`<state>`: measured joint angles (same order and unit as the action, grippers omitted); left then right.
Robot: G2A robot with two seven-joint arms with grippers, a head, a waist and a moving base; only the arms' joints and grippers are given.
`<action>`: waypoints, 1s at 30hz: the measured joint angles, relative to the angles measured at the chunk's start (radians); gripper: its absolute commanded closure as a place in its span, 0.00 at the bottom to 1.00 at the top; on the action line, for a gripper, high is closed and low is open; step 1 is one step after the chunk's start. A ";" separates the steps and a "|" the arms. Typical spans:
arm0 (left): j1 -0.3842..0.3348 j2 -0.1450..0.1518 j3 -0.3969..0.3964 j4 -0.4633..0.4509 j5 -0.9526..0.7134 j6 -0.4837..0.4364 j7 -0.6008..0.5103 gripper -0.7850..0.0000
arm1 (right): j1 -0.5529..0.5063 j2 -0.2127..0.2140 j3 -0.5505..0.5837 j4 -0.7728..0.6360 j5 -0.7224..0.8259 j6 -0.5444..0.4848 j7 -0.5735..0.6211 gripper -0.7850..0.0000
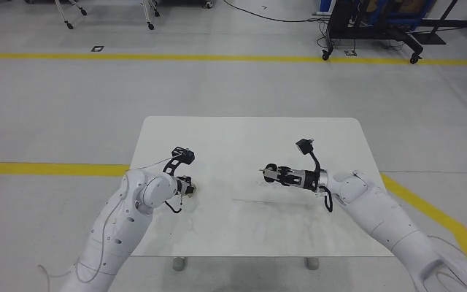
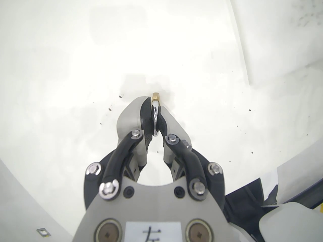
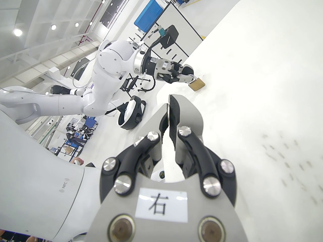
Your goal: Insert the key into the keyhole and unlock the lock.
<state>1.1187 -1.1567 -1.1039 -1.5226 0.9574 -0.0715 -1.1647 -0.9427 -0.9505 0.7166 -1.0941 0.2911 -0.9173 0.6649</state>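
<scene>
A small brass padlock [image 1: 194,191] rests on the white table [image 1: 292,139] near its left edge. My left gripper [image 2: 154,107] is shut on the lock's silver shackle [image 2: 155,120], and the brass body [image 2: 155,96] pokes out past the fingertips. Across the table, the padlock [image 3: 197,84] hangs from the left gripper [image 3: 188,76] with its body touching the tabletop. My right gripper [image 1: 267,174] hovers mid-table, pointing toward the lock about a forearm's length away. It is shut, and a thin key tip [image 1: 260,173] sticks out of it. Its fingers [image 3: 174,107] are pressed together.
The tabletop [image 3: 265,64] between the two grippers is bare. The table's left edge [image 1: 139,182] runs close to the left gripper. Wheeled carts [image 1: 372,29] stand on the floor far behind the table.
</scene>
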 measured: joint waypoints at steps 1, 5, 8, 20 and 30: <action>-0.003 -0.001 0.005 0.001 0.002 0.001 -0.002 1.00 | 0.000 0.000 0.000 0.000 0.000 0.000 0.000 1.00; -0.021 -0.006 0.036 0.010 0.021 0.005 -0.012 1.00 | 0.000 0.000 0.000 0.000 0.000 0.000 0.000 1.00; -0.035 -0.010 0.057 0.023 0.030 0.005 -0.018 1.00 | 0.000 0.000 0.000 0.000 0.000 0.000 0.000 1.00; -0.055 -0.013 0.066 0.014 0.039 0.014 -0.047 1.00 | 0.000 0.000 0.000 0.000 0.000 0.000 0.000 1.00; -0.014 -0.009 0.020 -0.027 0.022 0.020 0.121 1.00 | 0.000 0.000 0.000 0.000 0.000 0.000 0.000 1.00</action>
<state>1.1049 -1.1653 -1.0841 -1.5495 0.9794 -0.0518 -1.0437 -0.9427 -0.9505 0.7166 -1.0941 0.2911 -0.9173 0.6649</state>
